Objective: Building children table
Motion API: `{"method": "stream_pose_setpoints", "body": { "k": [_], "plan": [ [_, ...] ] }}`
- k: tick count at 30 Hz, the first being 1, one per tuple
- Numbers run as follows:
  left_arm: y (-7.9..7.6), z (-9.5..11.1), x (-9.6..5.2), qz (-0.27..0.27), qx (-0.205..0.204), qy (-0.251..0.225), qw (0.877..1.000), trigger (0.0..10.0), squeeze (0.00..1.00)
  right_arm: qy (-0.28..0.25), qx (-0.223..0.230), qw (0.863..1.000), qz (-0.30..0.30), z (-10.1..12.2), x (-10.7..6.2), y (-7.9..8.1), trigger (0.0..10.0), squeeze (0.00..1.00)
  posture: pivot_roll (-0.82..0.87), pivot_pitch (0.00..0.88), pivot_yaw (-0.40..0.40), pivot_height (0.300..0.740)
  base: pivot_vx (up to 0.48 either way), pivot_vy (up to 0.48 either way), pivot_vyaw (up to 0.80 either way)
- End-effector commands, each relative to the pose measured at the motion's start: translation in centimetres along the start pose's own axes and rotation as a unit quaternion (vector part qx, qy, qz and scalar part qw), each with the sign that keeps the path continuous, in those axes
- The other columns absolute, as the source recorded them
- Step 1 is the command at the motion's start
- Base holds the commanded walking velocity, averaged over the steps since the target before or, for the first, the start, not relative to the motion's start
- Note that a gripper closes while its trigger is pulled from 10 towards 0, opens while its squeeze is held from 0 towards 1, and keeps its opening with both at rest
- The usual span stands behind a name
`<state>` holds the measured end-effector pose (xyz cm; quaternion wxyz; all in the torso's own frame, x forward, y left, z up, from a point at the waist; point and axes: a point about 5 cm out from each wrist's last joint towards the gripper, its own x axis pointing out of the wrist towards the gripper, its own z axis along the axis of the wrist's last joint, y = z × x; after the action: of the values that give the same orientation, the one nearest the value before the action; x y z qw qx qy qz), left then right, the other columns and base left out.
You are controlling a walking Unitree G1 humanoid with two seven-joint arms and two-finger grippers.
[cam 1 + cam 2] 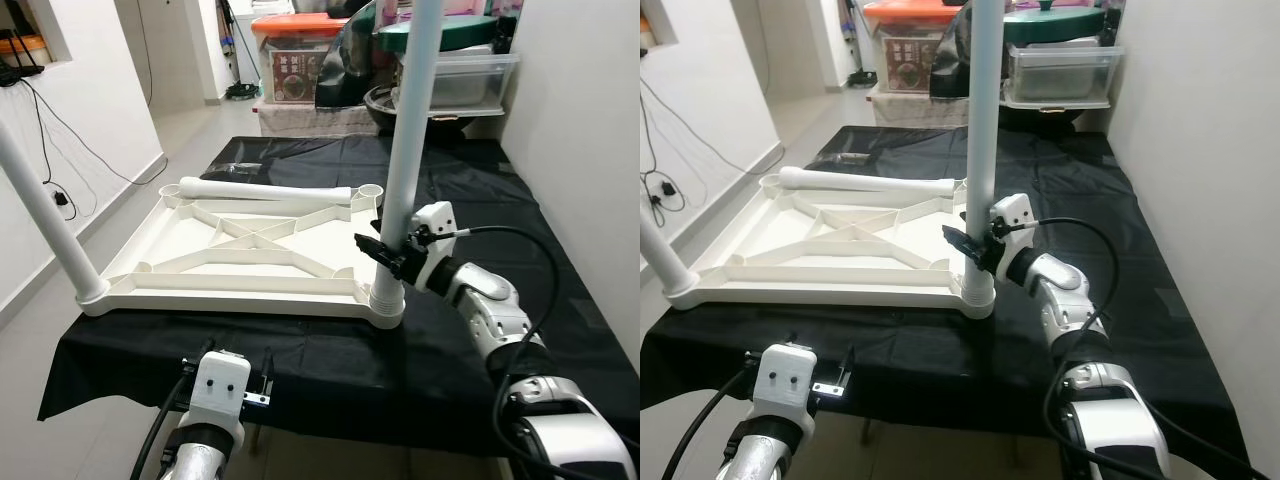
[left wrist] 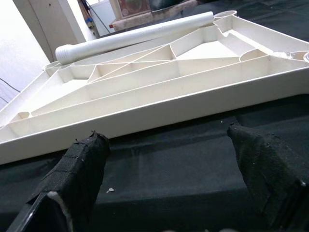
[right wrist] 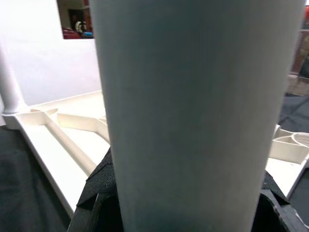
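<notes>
A white plastic tabletop (image 1: 250, 286) lies upside down on a black cloth. One white leg (image 1: 410, 140) stands upright in its near right corner socket. My right gripper (image 1: 385, 252) is shut around this leg just above the socket, and its black fingers (image 3: 96, 191) hug the leg (image 3: 193, 111) on both sides. A second leg (image 1: 45, 215) stands in the near left corner. A third leg (image 1: 270, 190) lies loose along the far edge. My left gripper (image 1: 238, 354) hovers low before the tabletop's near edge (image 2: 145, 116), open, with nothing between its fingers (image 2: 79, 166).
The black-covered surface (image 1: 500, 180) runs along a white wall on the right. Storage boxes (image 1: 300, 60) and a clear bin (image 1: 470, 75) are stacked beyond the far end. Cables (image 1: 60, 195) hang by the left wall above the open floor.
</notes>
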<state>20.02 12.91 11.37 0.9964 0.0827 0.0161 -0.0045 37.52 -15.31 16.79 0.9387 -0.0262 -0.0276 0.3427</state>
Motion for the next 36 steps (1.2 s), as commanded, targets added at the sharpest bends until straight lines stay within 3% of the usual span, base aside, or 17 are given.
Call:
{"method": "stream_pose_setpoints", "body": {
  "k": [1,7,9,14,16,18,20,21,23,24,26,30,31,32,33,34,36],
  "plan": [
    [0.3,0.2,-0.1,0.008,0.007,-0.003,1.000,10.0,0.00,0.062,0.016,0.998,-0.010,-2.7,0.0,0.9,0.0,0.00,0.03,0.000,0.005,0.740,0.000,0.000,0.00],
    [0.4,0.2,-0.1,0.009,0.009,-0.003,1.000,10.0,0.00,0.068,0.000,0.990,-0.127,-3.1,-0.6,-0.3,0.0,0.00,0.03,0.000,0.009,0.740,0.000,0.000,0.00],
    [0.4,0.2,-0.1,0.009,0.009,-0.003,1.000,10.0,0.00,0.070,0.004,0.976,-0.206,-3.4,-1.2,-1.2,0.0,0.00,0.03,0.000,0.010,0.740,0.000,0.000,0.00],
    [0.4,0.2,-0.1,0.009,0.010,-0.003,1.000,10.0,0.00,0.071,0.007,0.964,-0.255,-3.5,-1.5,-1.7,0.0,0.00,0.03,0.000,0.011,0.740,0.000,0.000,0.00],
    [0.3,0.3,0.0,0.008,0.010,-0.005,1.000,10.0,0.00,0.071,0.021,0.926,-0.370,-3.5,-1.8,-2.1,0.0,0.00,0.03,0.000,0.015,0.740,0.000,0.000,0.00],
    [0.3,0.3,0.0,0.008,0.010,-0.005,1.000,10.0,0.00,0.071,0.021,0.926,-0.370,-3.5,-1.8,-2.1,0.0,0.00,0.03,0.000,0.015,0.740,0.000,0.000,0.00],
    [0.3,0.4,0.2,0.007,0.011,-0.007,1.000,10.0,0.00,0.066,0.045,0.883,-0.463,-3.2,-1.0,-1.3,0.0,0.00,0.03,0.000,0.016,0.740,0.000,0.000,0.00],
    [0.3,0.4,0.2,0.007,0.011,-0.007,1.000,10.0,0.00,0.066,0.045,0.883,-0.463,-3.2,-1.0,-1.3,0.0,0.00,0.03,0.000,0.016,0.740,0.000,0.000,0.00],
    [0.2,0.6,0.2,0.004,0.013,-0.011,1.000,10.0,0.00,0.046,0.057,0.843,-0.532,-2.5,-0.2,-0.3,0.0,0.00,0.03,0.000,0.016,0.740,0.000,0.000,0.00],
    [0.2,0.6,0.2,0.004,0.013,-0.011,1.000,10.0,0.00,0.046,0.057,0.843,-0.532,-2.5,-0.2,-0.3,0.0,0.00,0.03,0.000,0.016,0.740,0.000,0.000,0.00],
    [0.1,0.7,0.2,0.001,0.016,-0.013,1.000,10.0,0.00,0.031,0.057,0.813,-0.579,-1.7,0.7,0.8,0.0,0.00,0.05,0.000,0.016,0.740,0.000,0.000,0.00],
    [0.0,0.7,0.2,0.000,0.017,-0.013,1.000,10.0,0.00,0.031,0.059,0.803,-0.592,-1.6,1.1,1.2,0.0,0.00,0.05,0.000,0.016,0.740,0.000,0.000,0.00],
    [0.0,0.7,0.2,0.000,0.018,-0.013,1.000,10.0,0.00,0.034,0.058,0.789,-0.611,-1.4,1.5,1.7,0.0,0.00,0.05,0.000,0.016,0.740,0.000,0.000,0.00],
    [0.0,0.7,0.2,0.000,0.018,-0.013,1.000,10.0,0.00,0.034,0.058,0.789,-0.611,-1.4,1.5,1.7,0.0,0.00,0.05,0.000,0.016,0.740,0.000,0.000,0.00],
    [0.0,0.8,0.2,-0.001,0.019,-0.014,1.000,10.0,0.00,0.044,0.061,0.774,-0.629,-1.2,1.9,2.1,0.0,0.00,0.05,0.000,0.016,0.740,0.000,0.000,0.00],
    [0.0,0.8,0.2,-0.001,0.019,-0.014,1.000,10.0,0.00,0.044,0.061,0.774,-0.629,-1.2,1.9,2.1,0.0,0.00,0.05,0.000,0.016,0.740,0.000,0.000,0.00],
    [0.0,0.9,0.2,-0.002,0.022,-0.016,1.000,10.0,0.00,0.063,0.065,0.750,-0.655,-0.7,2.7,2.8,0.0,0.00,0.05,0.000,0.016,0.740,0.000,0.000,0.00]
  ]
}}
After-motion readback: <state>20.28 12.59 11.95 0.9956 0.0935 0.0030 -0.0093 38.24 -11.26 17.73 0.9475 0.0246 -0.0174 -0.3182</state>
